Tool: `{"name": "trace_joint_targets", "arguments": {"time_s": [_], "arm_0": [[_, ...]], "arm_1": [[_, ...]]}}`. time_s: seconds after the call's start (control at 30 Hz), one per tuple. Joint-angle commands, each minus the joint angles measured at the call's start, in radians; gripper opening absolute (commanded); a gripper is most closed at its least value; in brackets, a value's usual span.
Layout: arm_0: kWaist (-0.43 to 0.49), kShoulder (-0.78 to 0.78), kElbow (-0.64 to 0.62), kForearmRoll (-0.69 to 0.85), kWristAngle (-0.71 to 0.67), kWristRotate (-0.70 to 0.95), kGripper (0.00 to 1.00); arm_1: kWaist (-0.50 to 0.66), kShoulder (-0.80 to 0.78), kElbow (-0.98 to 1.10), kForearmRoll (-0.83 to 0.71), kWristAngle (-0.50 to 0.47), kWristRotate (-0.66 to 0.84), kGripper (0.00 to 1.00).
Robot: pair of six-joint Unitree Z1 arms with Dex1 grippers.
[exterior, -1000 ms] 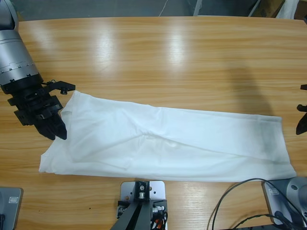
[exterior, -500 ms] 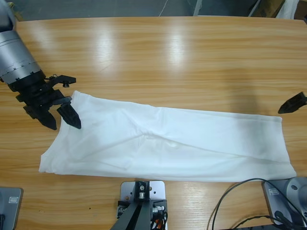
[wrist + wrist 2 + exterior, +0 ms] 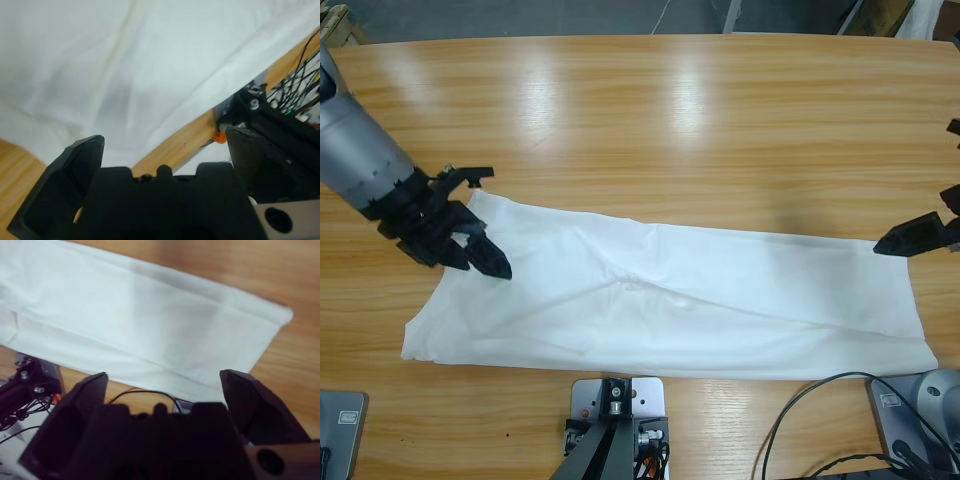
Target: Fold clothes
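With both the left gripper (image 3: 480, 252) and right gripper (image 3: 912, 237) agape and empty, uneven grasps could skew the T-shirt (image 3: 680, 300) fold.

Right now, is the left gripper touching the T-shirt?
Cannot tell. In the high view the left gripper overlaps the T-shirt's end, but height is unclear. The left wrist view shows open jaws with cloth beyond them, no plain contact or gap.

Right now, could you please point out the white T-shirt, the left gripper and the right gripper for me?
white T-shirt (image 3: 720, 290): high view, middle of the folded cloth.
left gripper (image 3: 480, 250): high view, between its open jaw tips.
right gripper (image 3: 910, 238): high view, on its dark jaw.
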Motion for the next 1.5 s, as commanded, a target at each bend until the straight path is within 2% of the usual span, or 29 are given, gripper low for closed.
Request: {"name": "trace_joint_targets", "arguments": {"time_s": [0.03,0.2,0.7,0.77,0.83,1.17,1.23,1.33,1.47,1.5], "arm_0": [[-0.058,-0.03,0.066,-0.105,0.045,0.134,0.94],[-0.061,-0.04,0.029,-0.107,0.132,0.142,0.943],[-0.083,0.115,0.005,-0.19,0.127,0.163,0.931],[-0.083,0.132,-0.003,-0.197,0.125,0.169,0.893],[-0.092,0.137,-0.009,-0.197,0.116,0.172,0.858],[-0.13,0.147,0.01,-0.193,0.096,0.177,0.843],[-0.131,0.153,0.016,-0.194,0.087,0.178,0.812],[-0.134,0.146,0.016,-0.194,0.076,0.178,0.659],[-0.134,0.142,0.017,-0.192,0.071,0.179,0.309],[-0.134,0.142,0.018,-0.191,0.072,0.179,0.252]], "arm_1": [[0.02,-0.076,0.076,-0.03,0.006,0.005,0.89],[0.02,-0.107,0.124,-0.045,0.007,0.006,0.863],[0.02,-0.134,0.143,-0.063,-0.001,0.007,0.844],[0.02,-0.135,0.15,-0.065,-0.002,0.007,0.844],[0.02,-0.134,0.154,-0.068,-0.003,0.007,0.844],[0.02,-0.123,0.169,-0.094,-0.005,0.007,0.844],[0.02,-0.122,0.176,-0.1,-0.005,0.007,0.844],[0.02,-0.119,0.179,-0.102,-0.005,0.007,0.844],[0.02,-0.112,0.18,-0.107,-0.007,0.007,0.844],[0.02,-0.111,0.18,-0.107,-0.007,0.007,0.844]]}}
